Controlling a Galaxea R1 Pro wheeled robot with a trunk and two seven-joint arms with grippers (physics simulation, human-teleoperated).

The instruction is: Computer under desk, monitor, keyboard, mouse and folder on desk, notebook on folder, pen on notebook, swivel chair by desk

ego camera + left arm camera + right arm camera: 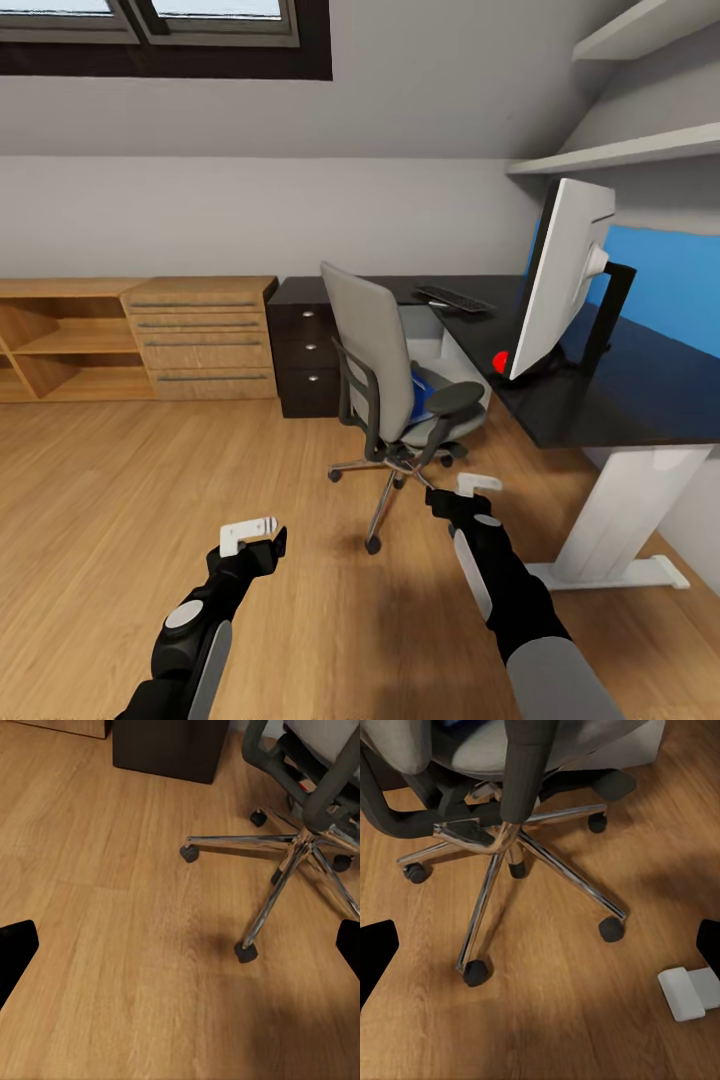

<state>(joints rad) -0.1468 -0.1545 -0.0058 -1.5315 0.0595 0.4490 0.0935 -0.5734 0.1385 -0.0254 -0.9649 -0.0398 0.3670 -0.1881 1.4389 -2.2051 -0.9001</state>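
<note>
A grey swivel chair (385, 370) is seen on the wooden floor (120, 500), just beside the black desk (600, 390) and turned partly away from the camera. A blue item, probably the folder (424, 390), lies on its seat, partly hidden by the armrest. On the desk, the white monitor (560, 275) stands near the front edge, seen from its side, with a red object (500, 361) at its foot that cannot be identified. The keyboard (452, 298) lies farther back on the desk, well apart from the monitor. A dark drawer unit (305, 350) stands behind the chair, next to a wooden cabinet (200, 335). Both arms are held low over the floor. The left gripper (255, 540) is spread and empty, its dark fingertips (15, 949) seen wide apart. The right gripper (462, 497) is likewise spread and empty, held near the chair's chrome base (499, 844); the desk's white foot (690, 991) is seen beside it.
</note>
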